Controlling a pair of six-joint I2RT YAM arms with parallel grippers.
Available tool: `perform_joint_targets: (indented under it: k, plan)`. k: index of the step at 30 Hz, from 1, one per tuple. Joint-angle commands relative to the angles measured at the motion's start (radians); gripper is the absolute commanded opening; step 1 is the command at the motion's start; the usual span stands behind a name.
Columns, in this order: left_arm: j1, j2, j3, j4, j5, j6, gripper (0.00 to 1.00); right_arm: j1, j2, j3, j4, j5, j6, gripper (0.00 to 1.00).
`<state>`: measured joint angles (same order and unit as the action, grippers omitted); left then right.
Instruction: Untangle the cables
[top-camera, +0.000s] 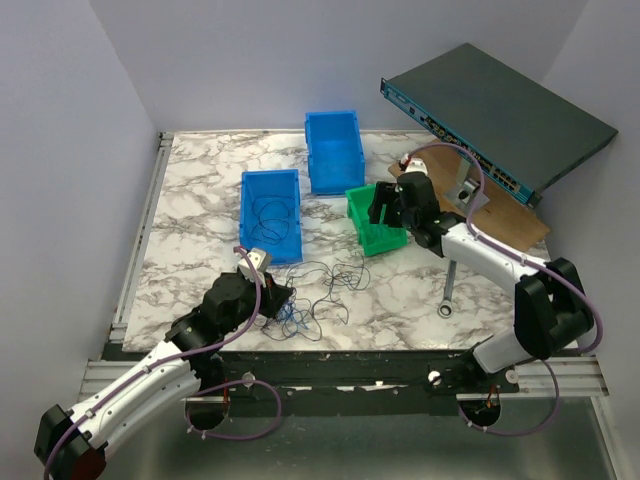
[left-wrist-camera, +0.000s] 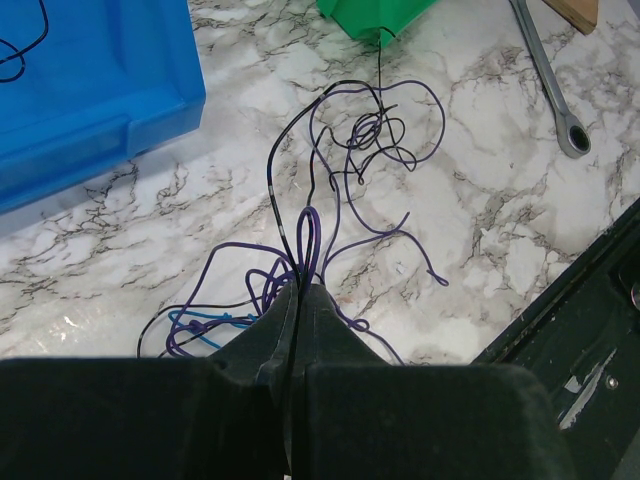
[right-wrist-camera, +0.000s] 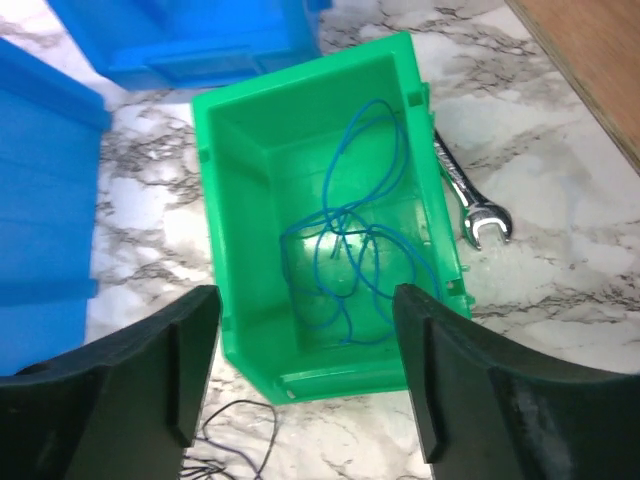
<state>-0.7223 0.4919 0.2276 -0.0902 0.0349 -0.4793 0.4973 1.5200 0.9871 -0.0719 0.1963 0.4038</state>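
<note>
Left fingers (left-wrist-camera: 266, 345) pinch shut on purple and black cables (left-wrist-camera: 370, 130), whose tangle trails away from them across the desk (left-wrist-camera: 490, 225) toward the green bin (right-wrist-camera: 235, 190); right fingers (right-wrist-camera: 455, 380) gape empty above a blue cable (right-wrist-camera: 345, 238) inside it.

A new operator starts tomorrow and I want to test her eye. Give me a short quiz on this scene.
1. True or false: the left pincer is shut on cables from the loose tangle.
2. The cable lying in the green bin is: A red, B blue, C yellow.
3. Fill in: the right pincer, above that bin, is ____ (open or shut).
Key: 1 true; 2 B; 3 open.
</note>
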Motion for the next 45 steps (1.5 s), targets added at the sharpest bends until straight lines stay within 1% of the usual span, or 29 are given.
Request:
perform_joint_targets:
  k: [1, 3, 5, 6, 10, 12, 15, 17, 20, 22, 24, 28, 30, 34, 36, 38, 40, 42, 44, 45]
  plan:
    - [-0.006, -0.011, -0.011, 0.030, -0.014, 0.001, 0.00, 0.003, -0.067, -0.027, 0.043, -0.093, -0.004, 0.82]
    - [-0.006, -0.015, -0.012, 0.030, -0.015, 0.001, 0.00, 0.003, -0.090, -0.042, 0.047, -0.126, 0.003, 0.97]
    - [-0.006, -0.021, -0.014, 0.032, -0.013, 0.001, 0.00, 0.003, -0.113, -0.070, 0.061, -0.177, 0.018, 0.99]
    - [-0.007, -0.023, -0.015, 0.032, -0.013, 0.001, 0.00, 0.005, -0.130, -0.096, 0.105, -0.218, 0.022, 1.00]
    - [-0.006, -0.037, -0.020, 0.033, -0.012, 0.001, 0.00, 0.021, -0.177, -0.211, 0.234, -0.339, 0.048, 1.00]
    - [-0.007, -0.047, -0.023, 0.035, -0.011, 0.001, 0.00, 0.036, -0.200, -0.275, 0.313, -0.374, 0.068, 1.00]
    - [-0.006, -0.068, -0.032, 0.038, -0.007, 0.001, 0.00, 0.075, -0.233, -0.394, 0.488, -0.457, 0.070, 1.00]
    - [-0.006, -0.079, -0.036, 0.039, -0.008, 0.001, 0.00, 0.107, -0.226, -0.446, 0.572, -0.490, 0.057, 1.00]
    - [-0.007, -0.077, -0.036, 0.039, -0.008, 0.001, 0.00, 0.158, -0.182, -0.478, 0.632, -0.503, 0.032, 0.95]
    - [-0.007, -0.073, -0.035, 0.039, -0.007, 0.001, 0.00, 0.204, -0.152, -0.508, 0.701, -0.505, 0.011, 0.92]
    - [-0.007, -0.069, -0.033, 0.038, -0.010, 0.001, 0.00, 0.252, -0.123, -0.545, 0.776, -0.480, -0.014, 0.91]
    - [-0.007, -0.066, -0.031, 0.038, -0.014, 0.000, 0.00, 0.335, -0.101, -0.557, 0.826, -0.414, -0.065, 0.90]
    - [-0.007, -0.065, -0.031, 0.037, -0.014, -0.001, 0.00, 0.352, -0.090, -0.564, 0.848, -0.391, -0.064, 0.90]
    - [-0.007, -0.065, -0.031, 0.037, -0.015, -0.001, 0.00, 0.354, -0.058, -0.568, 0.870, -0.382, -0.043, 0.94]
    - [-0.006, -0.064, -0.031, 0.037, -0.015, -0.002, 0.00, 0.356, -0.032, -0.566, 0.892, -0.385, -0.035, 0.97]
    - [-0.007, -0.063, -0.031, 0.035, -0.017, -0.002, 0.00, 0.358, 0.006, -0.541, 0.863, -0.388, -0.035, 0.99]
    - [-0.006, -0.061, -0.031, 0.035, -0.018, -0.002, 0.00, 0.360, 0.021, -0.507, 0.793, -0.373, -0.055, 0.99]
    - [-0.007, -0.060, -0.029, 0.035, -0.016, -0.002, 0.00, 0.360, 0.026, -0.500, 0.787, -0.415, -0.077, 0.96]
    - [-0.007, -0.059, -0.030, 0.037, -0.016, -0.002, 0.00, 0.362, 0.033, -0.511, 0.826, -0.484, -0.087, 0.95]
    - [-0.007, -0.057, -0.030, 0.037, -0.016, -0.002, 0.00, 0.362, 0.042, -0.506, 0.826, -0.504, -0.091, 0.92]
